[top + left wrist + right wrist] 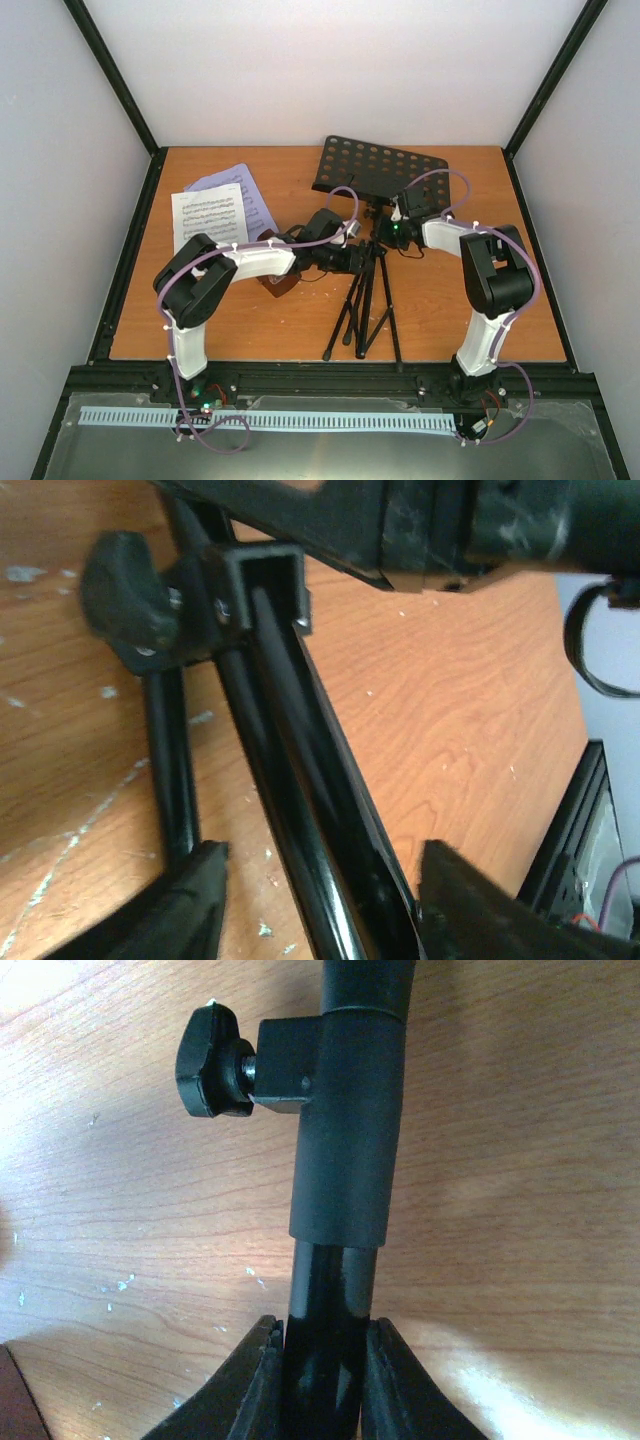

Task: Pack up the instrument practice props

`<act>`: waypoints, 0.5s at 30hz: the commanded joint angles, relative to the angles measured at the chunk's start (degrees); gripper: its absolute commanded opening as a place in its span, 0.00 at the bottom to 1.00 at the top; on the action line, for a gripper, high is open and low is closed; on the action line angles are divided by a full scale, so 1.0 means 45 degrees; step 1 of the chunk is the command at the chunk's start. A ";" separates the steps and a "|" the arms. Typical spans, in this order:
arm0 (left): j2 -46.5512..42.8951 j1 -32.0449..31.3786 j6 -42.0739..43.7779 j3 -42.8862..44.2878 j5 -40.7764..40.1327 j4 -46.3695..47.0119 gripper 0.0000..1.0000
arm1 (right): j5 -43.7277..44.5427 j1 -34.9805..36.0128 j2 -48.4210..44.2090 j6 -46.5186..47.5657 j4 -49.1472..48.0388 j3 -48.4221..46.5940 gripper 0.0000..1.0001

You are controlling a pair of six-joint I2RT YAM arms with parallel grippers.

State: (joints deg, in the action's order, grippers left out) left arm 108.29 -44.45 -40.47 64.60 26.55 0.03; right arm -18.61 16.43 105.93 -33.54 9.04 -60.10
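The black tripod music stand (366,300) lies on its side mid-table, its perforated desk (378,170) tilted back. My right gripper (392,232) is shut on the stand's pole (345,1160), just below the collar and its black knob (212,1060). My left gripper (352,258) is open, and its fingers (190,905) straddle the stand's legs (300,820) without touching them. The red-brown metronome (280,282) sits on the table, mostly hidden under my left arm. White sheet-music pages (208,218) lie flat at the back left.
A second, bluish page (245,192) lies under the white one. The wooden table (450,320) has black frame rails on its sides and white walls behind. A slotted cable duct (270,420) runs along the near edge.
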 commanded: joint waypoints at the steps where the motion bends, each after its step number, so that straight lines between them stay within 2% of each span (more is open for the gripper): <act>1: -0.0707 0.0209 0.0694 0.0021 -0.1085 -0.0318 0.61 | 0.0996 0.0094 -0.0289 0.1592 -0.2076 -0.0474 0.32; 4: -0.1204 0.0214 0.0791 -0.0017 -0.0953 -0.0638 0.72 | 0.0908 0.0085 -0.0875 0.1671 -0.1932 -0.0293 0.60; 7: -0.1844 0.0209 0.0680 -0.0443 -0.0596 -0.0691 0.84 | 0.0830 0.0017 -0.1713 0.1706 -0.1780 0.0031 0.77; 9: -0.2350 0.0209 0.0555 -0.0810 -0.0388 -0.0691 0.90 | 0.0714 -0.0114 -0.2364 0.1644 -0.1342 0.0219 0.82; 15: -0.3412 0.0130 -0.0179 -0.2037 0.0784 -0.0693 0.97 | -0.0541 -0.0339 -0.5211 0.1145 0.0426 0.1632 0.97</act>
State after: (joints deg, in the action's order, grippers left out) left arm 95.55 -43.77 -38.72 58.26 25.85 -2.33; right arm -17.10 15.35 90.08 -27.38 5.15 -57.12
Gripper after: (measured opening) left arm 0.946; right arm 0.919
